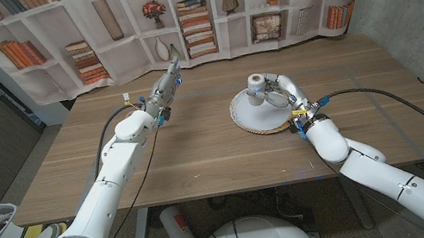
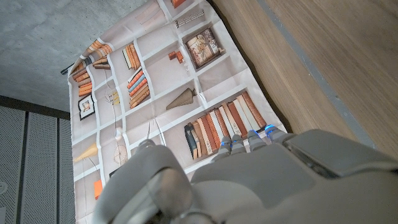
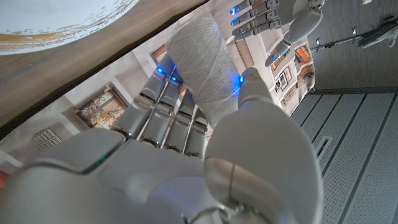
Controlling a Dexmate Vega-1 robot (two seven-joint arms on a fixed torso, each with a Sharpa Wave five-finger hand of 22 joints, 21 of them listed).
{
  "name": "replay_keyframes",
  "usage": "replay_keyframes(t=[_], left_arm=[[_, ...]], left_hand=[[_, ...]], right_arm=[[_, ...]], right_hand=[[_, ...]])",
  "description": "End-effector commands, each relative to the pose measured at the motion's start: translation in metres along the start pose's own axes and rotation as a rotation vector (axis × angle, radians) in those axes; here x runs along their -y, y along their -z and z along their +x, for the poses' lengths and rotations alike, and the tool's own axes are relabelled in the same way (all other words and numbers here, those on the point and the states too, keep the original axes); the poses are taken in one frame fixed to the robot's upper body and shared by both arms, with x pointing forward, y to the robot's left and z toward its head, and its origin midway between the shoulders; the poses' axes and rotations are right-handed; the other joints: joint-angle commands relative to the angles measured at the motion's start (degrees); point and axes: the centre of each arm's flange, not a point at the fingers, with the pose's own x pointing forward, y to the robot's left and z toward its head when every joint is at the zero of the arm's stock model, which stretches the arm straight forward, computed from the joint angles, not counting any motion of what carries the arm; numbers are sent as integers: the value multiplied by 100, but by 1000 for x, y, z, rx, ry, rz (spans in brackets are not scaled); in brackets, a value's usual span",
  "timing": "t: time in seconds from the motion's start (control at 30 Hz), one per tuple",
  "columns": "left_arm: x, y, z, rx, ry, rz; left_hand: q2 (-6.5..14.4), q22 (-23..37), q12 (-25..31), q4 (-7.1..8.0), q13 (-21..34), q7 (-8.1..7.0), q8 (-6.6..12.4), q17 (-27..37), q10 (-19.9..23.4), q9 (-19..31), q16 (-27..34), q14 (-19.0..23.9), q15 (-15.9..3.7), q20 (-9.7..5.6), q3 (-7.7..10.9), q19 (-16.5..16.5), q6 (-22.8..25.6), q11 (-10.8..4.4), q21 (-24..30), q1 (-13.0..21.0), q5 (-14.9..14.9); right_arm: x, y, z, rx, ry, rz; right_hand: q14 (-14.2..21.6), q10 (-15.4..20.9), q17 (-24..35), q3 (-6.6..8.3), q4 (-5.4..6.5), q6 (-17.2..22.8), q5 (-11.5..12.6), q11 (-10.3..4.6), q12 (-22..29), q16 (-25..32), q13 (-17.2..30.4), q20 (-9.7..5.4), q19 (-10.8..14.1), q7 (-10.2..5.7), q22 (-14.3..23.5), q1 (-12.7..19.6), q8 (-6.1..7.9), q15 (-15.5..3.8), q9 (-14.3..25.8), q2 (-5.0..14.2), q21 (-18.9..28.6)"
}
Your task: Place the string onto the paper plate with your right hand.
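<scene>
The string is a pale grey spool (image 1: 256,88), and my right hand (image 1: 284,93) grips it between thumb and fingers over the white paper plate (image 1: 249,121) on the table's right half. I cannot tell whether the spool touches the plate. The right wrist view shows the spool (image 3: 203,61) held against my fingers (image 3: 165,118), with the plate's rim (image 3: 56,18) beyond it. My left hand (image 1: 163,89) is raised above the table's far left part with its fingers stretched out, holding nothing. Its palm side shows in the left wrist view.
A bookshelf-print backdrop (image 1: 176,11) hangs behind the far edge of the wooden table (image 1: 200,152). A cable (image 1: 382,93) runs from my right wrist across the table's right side. My left hand (image 3: 273,15) also shows in the right wrist view.
</scene>
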Motion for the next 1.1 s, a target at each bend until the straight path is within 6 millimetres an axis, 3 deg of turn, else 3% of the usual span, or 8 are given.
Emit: replay_keyframes(t=[0.03, 1.1], left_arm=[[-1, -2, -7, 0, -13, 6], [5, -3, -15, 4, -13, 7]], left_hand=[[29, 26, 14, 5, 13, 16, 0, 25, -41, 17, 16, -248, 23, 3, -27, -416, 0, 23, 50, 28, 23], [48, 26, 14, 2, 13, 9, -3, 26, -44, 17, 17, -250, 26, 12, -70, -429, -4, 20, 48, 46, 23]], right_arm=[[-3, 5, 11, 4, 1, -15], [-10, 33, 16, -41, 66, -44]], right_hand=[[71, 106, 13, -2, 5, 205, -7, -52, -15, -10, 24, -628, -24, -131, 10, 56, -8, -729, 13, 275, 32], [54, 105, 44, -25, 7, 224, -57, -100, -103, -50, 29, -640, -67, -157, 9, 65, -60, -727, 17, 307, 17]])
